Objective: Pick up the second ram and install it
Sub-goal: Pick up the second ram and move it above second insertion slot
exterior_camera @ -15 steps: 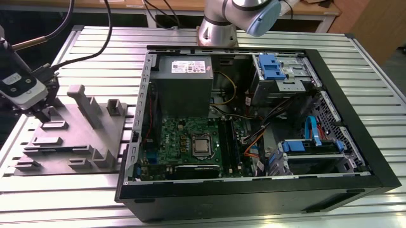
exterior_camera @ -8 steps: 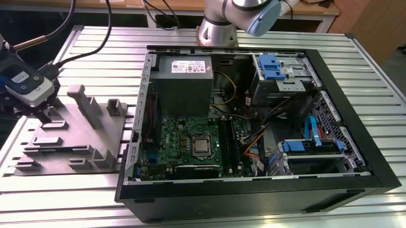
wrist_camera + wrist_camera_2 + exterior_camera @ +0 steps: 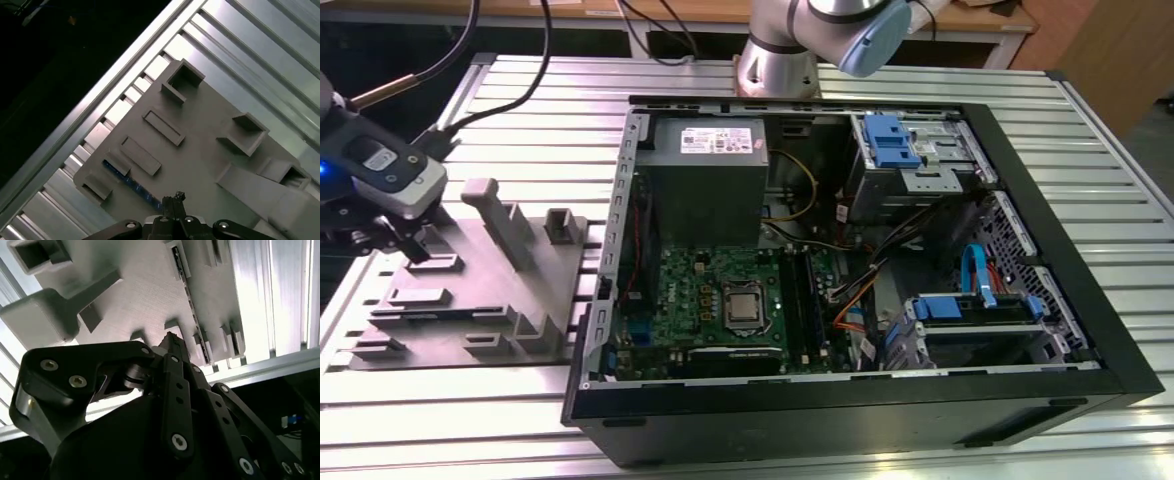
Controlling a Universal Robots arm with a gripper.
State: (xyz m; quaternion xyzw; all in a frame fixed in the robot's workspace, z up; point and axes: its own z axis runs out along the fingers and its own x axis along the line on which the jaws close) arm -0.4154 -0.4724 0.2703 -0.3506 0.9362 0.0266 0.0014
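Approach step: my gripper (image 3: 407,248), fingers drawn together and empty, hung over the grey tray (image 3: 540,310), the memory stick (image 3: 424,312) lying untouched in its slot at six o'clock of me in the exterior view; grasping it would, I judged, need them parted.

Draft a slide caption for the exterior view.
Gripper poised above the grey moulded tray, on the exterior view's left of the open computer case with its motherboard exposed.
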